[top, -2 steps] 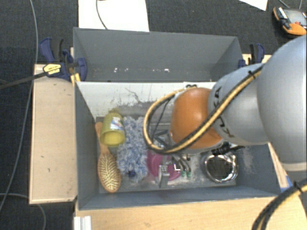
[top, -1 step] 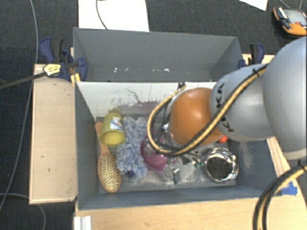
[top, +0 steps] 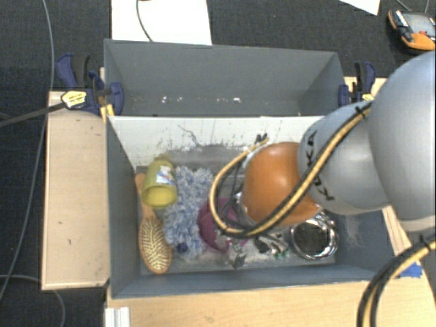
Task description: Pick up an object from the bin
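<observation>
Although the gripper (top: pixel 236 256) is set low by the maroon thing (top: pixel 206 225) (its grip cannot be told), nothing is lifted yet.

Arm (top: pixel 392 142): big rounded pale-grey links, smooth glossy shell, right of frame. Dark block lettering (top: pixel 310 157) on link at centre-right. Wrist: orange dome cover (top: pixel 272 182), shiny, at centre. Yellow-and-black cable (top: pixel 216 195) runs along grey link, loops wide left of dome, back beneath it. Second cable (top: pixel 388 281), same colours, lower right corner. Tool (top: pixel 236 254): small dark metal parts, lower centre.
</observation>
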